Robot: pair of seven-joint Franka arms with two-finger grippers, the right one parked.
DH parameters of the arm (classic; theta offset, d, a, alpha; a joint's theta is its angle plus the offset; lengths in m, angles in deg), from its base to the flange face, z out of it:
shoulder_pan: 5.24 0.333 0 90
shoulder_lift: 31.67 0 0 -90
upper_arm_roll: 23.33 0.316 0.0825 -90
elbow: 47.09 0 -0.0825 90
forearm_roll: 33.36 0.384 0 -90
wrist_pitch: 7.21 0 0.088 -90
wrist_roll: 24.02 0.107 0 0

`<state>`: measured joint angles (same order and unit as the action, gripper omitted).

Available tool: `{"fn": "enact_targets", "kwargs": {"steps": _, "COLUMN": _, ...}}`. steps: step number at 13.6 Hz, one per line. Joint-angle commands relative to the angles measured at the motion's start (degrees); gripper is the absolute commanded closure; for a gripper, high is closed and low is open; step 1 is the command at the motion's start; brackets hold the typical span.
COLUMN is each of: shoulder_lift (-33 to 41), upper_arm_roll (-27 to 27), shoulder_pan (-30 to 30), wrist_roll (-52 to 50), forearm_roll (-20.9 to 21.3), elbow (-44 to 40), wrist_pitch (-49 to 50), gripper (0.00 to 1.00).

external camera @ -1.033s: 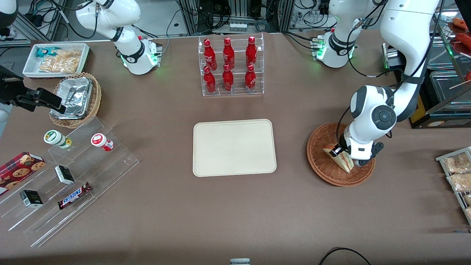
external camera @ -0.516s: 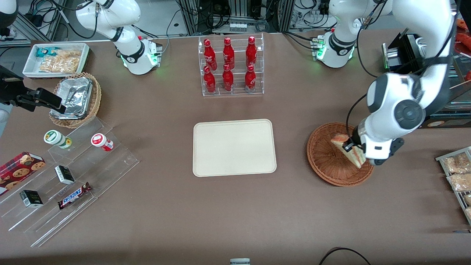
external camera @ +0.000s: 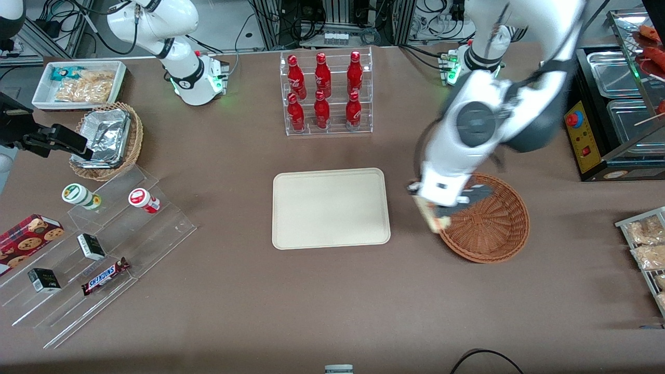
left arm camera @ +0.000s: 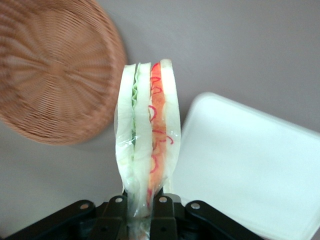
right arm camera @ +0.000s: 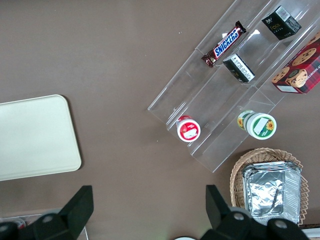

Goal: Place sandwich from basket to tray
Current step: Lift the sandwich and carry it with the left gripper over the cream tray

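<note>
Overall light: even and bright, seemingly from overhead lamps; the brown table [external camera: 322, 291] shows no hard glare.
Shadows: soft and short; a dim patch lies on the table beside the basket [external camera: 488, 228], on the side toward the working arm's end.
Motion blur: the working arm [external camera: 467, 130] is smeared in the front view, and the gripper [external camera: 434, 208] and sandwich [external camera: 432, 215] are hard to resolve there.
Left wrist focus: the sandwich [left arm camera: 147, 140] is fairly sharp; the basket [left arm camera: 55, 70] and tray [left arm camera: 250, 165] are soft.
Overexposure: the tray looks washed nearly white in the wrist view.
Reflections: the foil tray [external camera: 104, 136] glints; clear plastic shelves [external camera: 104, 254] catch pale highlights.
Gripper: clamped onto the sandwich.
</note>
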<state>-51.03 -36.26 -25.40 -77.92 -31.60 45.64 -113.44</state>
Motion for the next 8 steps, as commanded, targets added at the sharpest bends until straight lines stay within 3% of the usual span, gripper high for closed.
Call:
{"fn": "enact_targets", "kwargs": {"steps": 1, "shoulder_lift": -8.4, "upper_arm_roll": 0.54, "shoulder_pan": -4.97, "wrist_roll": 0.63, "forearm_roll": -0.08, "elbow": -7.72, "wrist_pitch": -2.65, "gripper": 0.92}}
{"fn": "enact_targets", "kwargs": {"steps": 5, "shoulder_lift": -15.7, "upper_arm_roll": -3.76, "shoulder_pan": -7.7, "wrist_roll": 0.55, "forearm_roll": -0.17, "elbow": -10.37, "wrist_pitch": -14.67, "gripper": 0.92}}
{"fn": "enact_targets", "kwargs": {"steps": 8, "shoulder_lift": -20.01, "upper_arm_roll": -3.77, "shoulder_pan": -12.09, "wrist_roll": 0.64, "forearm_roll": 1.14, "elbow": -11.52, "wrist_pitch": -16.55, "gripper": 0.92}}
